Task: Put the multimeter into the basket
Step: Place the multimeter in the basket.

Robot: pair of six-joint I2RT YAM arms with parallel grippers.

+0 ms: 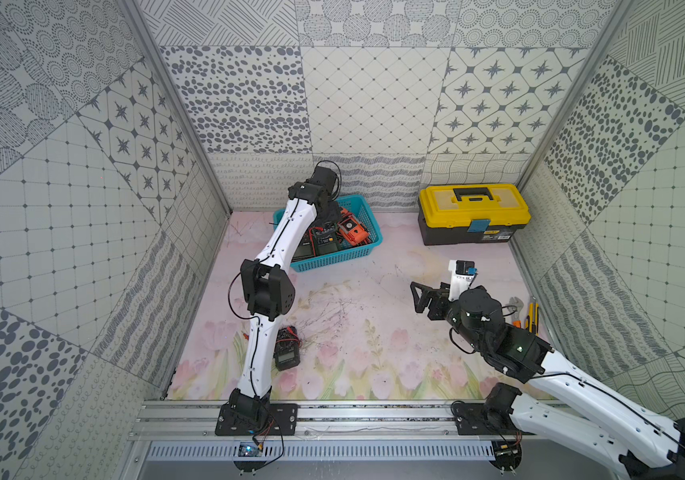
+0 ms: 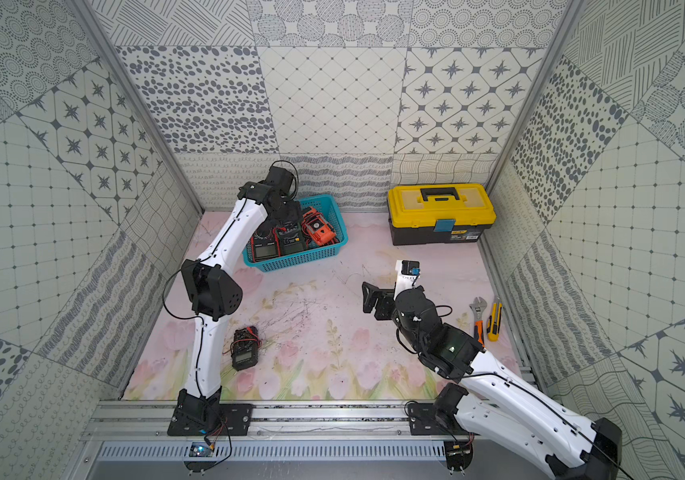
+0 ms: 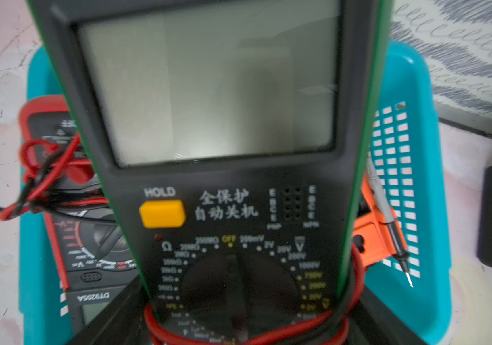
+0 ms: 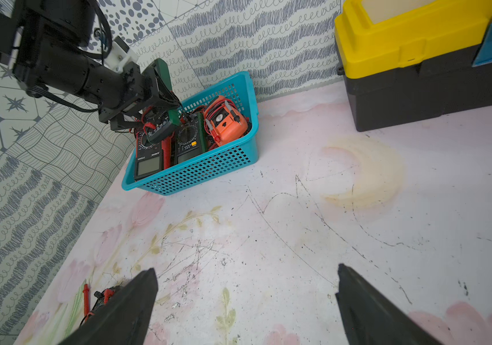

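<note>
The left claw [image 3: 250, 286] is closed on the dial end of the green-edged multimeter [image 3: 209, 89] and holds it tilted over the basket [image 1: 334, 258] at the far left of the table [image 4: 298, 239]. Three other meters [image 2: 291, 243] lie inside the basket. The right claw [image 4: 246, 268] hovers open and empty.

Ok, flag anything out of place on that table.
One black multimeter lies alone on the mat beside the left arm, leads tangled, outside the basket. A wrench and utility knife lie loose at the mat's right edge, outside the closed toolbox.
</note>
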